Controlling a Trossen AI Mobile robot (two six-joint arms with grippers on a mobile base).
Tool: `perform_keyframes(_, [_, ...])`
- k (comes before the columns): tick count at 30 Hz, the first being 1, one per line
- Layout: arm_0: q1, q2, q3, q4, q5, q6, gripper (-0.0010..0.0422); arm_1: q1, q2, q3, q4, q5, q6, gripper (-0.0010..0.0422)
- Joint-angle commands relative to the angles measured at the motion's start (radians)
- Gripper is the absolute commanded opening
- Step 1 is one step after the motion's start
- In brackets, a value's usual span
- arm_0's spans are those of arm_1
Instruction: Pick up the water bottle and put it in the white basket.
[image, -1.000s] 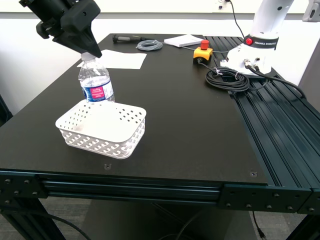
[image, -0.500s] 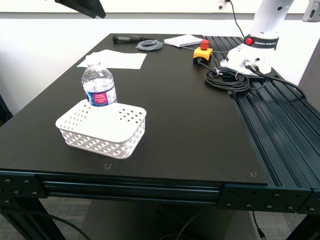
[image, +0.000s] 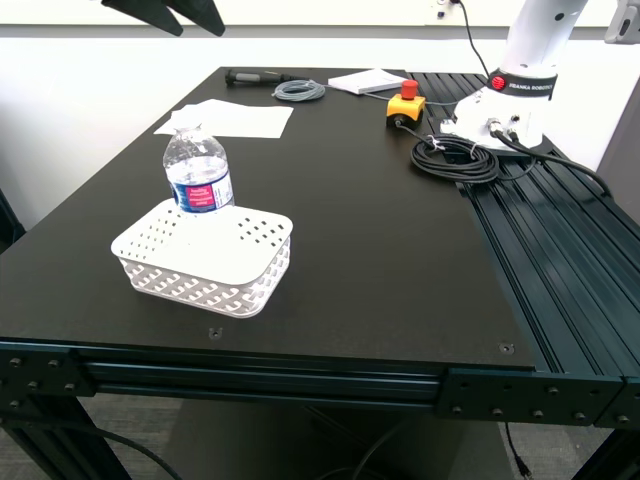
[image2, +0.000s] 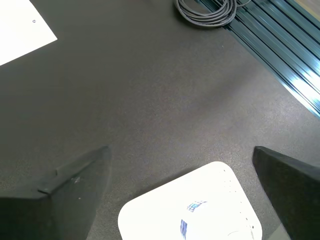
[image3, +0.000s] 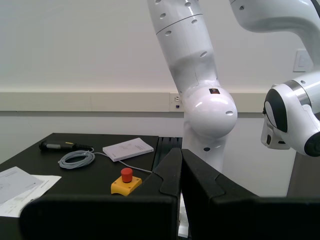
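The water bottle stands upright inside the white basket, at its eleven o'clock corner. My first gripper hangs high above, jaws wide apart and empty. My second gripper has its jaws pressed together.

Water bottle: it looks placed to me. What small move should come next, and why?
Probably just pull the first hand back clear of the table and stop. The small clear plastic water bottle stands upright inside the shallow perforated white plastic basket, at its far corner. The hand is open, high above it and touching nothing, so no regrasp seems needed.
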Motion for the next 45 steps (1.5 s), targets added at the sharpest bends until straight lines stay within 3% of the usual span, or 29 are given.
perform_keyframes(1, [0.0, 0.0, 0.001, 0.004, 0.0, 0.0, 0.0001, 0.0, 0.0, 0.0, 0.001, -0.001, 0.001, 0.0322])
perform_keyframes(4, [0.0, 0.0, 0.001, 0.004, 0.0, 0.0, 0.0001, 0.0, 0.0, 0.0, 0.001, -0.001, 0.001, 0.0248])
perform_keyframes(10, [0.0, 0.0, 0.001, 0.004, 0.0, 0.0, 0.0001, 0.0, 0.0, 0.0, 0.001, -0.001, 0.001, -0.0003])
perform_keyframes(21, [0.0, 0.0, 0.001, 0.004, 0.0, 0.0, 0.0001, 0.0, 0.0, 0.0, 0.001, -0.001, -0.006, 0.0187])
perform_keyframes(25, [0.0, 0.0, 0.001, 0.004, 0.0, 0.0, 0.0001, 0.0, 0.0, 0.0, 0.001, -0.001, -0.006, 0.0296])
perform_keyframes(28, [0.0, 0.0, 0.001, 0.004, 0.0, 0.0, 0.0001, 0.0, 0.0, 0.0, 0.001, -0.001, -0.006, 0.041])
perform_keyframes(29, [0.0, 0.0, 0.001, 0.004, 0.0, 0.0, 0.0001, 0.0, 0.0, 0.0, 0.001, -0.001, -0.003, 0.0411])
perform_keyframes(31, [0.0, 0.0, 0.001, 0.004, 0.0, 0.0, 0.0001, 0.0, 0.0, 0.0, 0.001, -0.001, -0.003, 0.0346])
perform_keyframes(33, [0.0, 0.0, 0.001, 0.004, 0.0, 0.0, 0.0001, 0.0, 0.0, 0.0, 0.001, -0.001, -0.003, 0.0264])
perform_keyframes(35, [0.0, 0.0, 0.001, 0.004, 0.0, 0.0, 0.0001, 0.0, 0.0, 0.0, 0.001, -0.001, -0.003, 0.0144])
perform_keyframes(38, [0.0, 0.0, 0.001, 0.004, 0.0, 0.0, 0.0001, 0.0, 0.0, 0.0, 0.001, -0.001, -0.003, 0.0003])
perform_keyframes(39, [0.0, 0.0, 0.001, 0.004, 0.0, 0.0, 0.0001, 0.0, 0.0, 0.0, 0.001, -0.001, -0.011, -0.0002])
perform_keyframes(45, [0.0, 0.0, 0.001, 0.004, 0.0, 0.0, 0.0001, 0.0, 0.0, 0.0, 0.001, -0.002, -0.011, 0.0135])
